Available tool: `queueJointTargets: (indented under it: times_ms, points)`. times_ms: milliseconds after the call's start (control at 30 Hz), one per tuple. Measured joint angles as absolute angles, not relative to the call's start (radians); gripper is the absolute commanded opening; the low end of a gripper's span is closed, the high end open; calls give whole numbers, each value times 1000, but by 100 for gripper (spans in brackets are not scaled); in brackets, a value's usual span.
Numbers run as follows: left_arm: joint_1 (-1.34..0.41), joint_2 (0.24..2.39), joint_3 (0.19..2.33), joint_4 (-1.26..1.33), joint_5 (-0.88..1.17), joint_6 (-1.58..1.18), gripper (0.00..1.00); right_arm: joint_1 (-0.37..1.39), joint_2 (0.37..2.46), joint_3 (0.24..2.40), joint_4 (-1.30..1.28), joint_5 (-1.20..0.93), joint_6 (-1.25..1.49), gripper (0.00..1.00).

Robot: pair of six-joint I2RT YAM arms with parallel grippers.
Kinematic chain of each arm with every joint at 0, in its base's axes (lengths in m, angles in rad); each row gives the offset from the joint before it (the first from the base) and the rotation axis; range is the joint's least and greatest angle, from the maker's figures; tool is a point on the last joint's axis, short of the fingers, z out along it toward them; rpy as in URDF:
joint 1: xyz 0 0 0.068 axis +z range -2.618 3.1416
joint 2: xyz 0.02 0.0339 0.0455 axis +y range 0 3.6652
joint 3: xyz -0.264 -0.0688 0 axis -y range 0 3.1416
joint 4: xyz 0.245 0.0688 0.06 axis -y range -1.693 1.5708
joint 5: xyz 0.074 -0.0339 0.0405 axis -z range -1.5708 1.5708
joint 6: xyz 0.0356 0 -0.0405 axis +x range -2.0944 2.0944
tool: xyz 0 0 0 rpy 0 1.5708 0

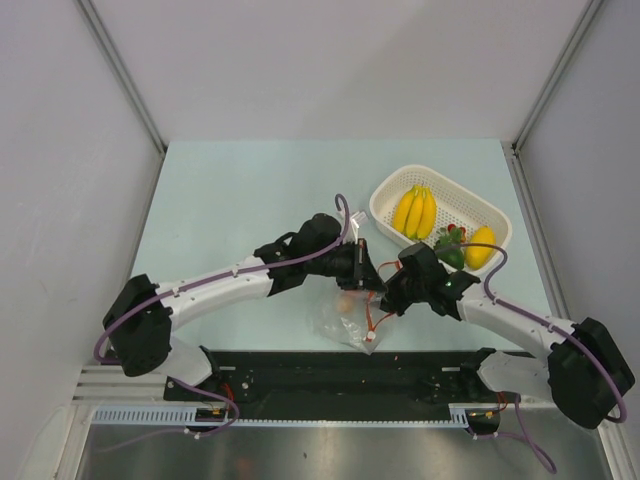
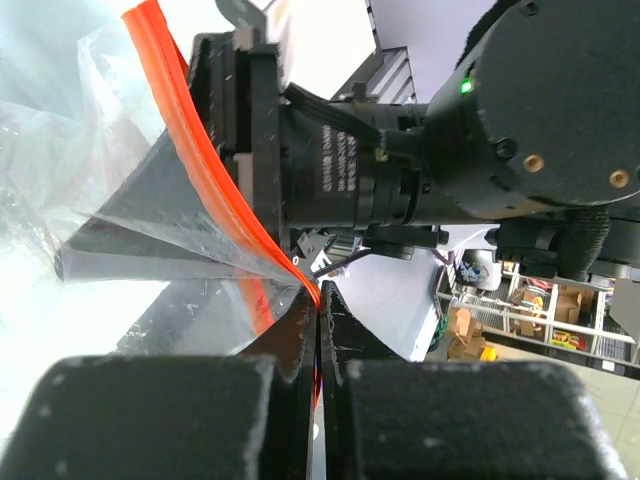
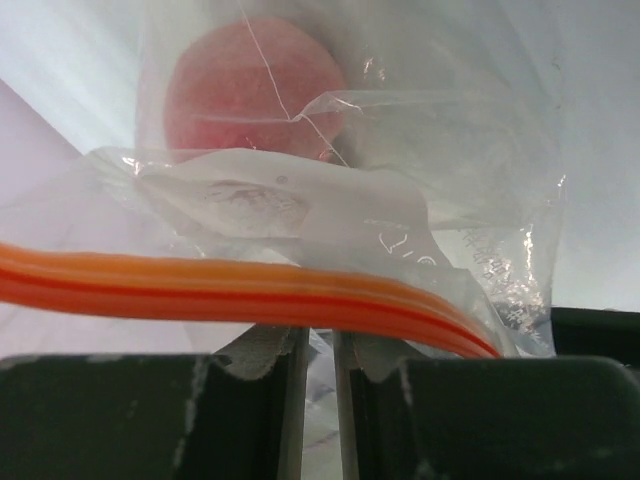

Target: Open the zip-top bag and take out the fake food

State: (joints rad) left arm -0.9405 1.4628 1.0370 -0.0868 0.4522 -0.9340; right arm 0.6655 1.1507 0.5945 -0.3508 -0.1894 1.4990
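Evidently only my left gripper has the bag's mouth; my right one does not grip it yet for a pull-apart.

My left gripper (image 2: 318,300) is pressed tight on the red zip strip (image 2: 205,175) of the zip-top bag (image 1: 345,322), which sits between the arms near the table's (image 1: 230,190) front. My right gripper (image 3: 318,345) is nearly together on the clear lip just under that strip. Gripping opposite sides should let me peel the seal. One pinkish round piece (image 3: 250,95) is inside; bananas (image 1: 415,212) and other fake food (image 1: 480,245) lie in the white basket (image 1: 388,200).
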Motion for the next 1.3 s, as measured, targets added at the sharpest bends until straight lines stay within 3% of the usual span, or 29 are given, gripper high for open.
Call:
queueJointTargets:
  times_ms: [400, 967, 1300]
  points:
    - [-942, 1440, 1026, -56, 457, -930, 0, 600, 1179, 597, -362, -217, 1637, 20]
    - [-953, 1440, 1010, -49, 572, -724, 0, 554, 1277, 734, -407, -345, 1479, 22]
    - [-953, 1494, 1089, -147, 633, -599, 0, 671, 1390, 749, -382, -364, 1421, 21]
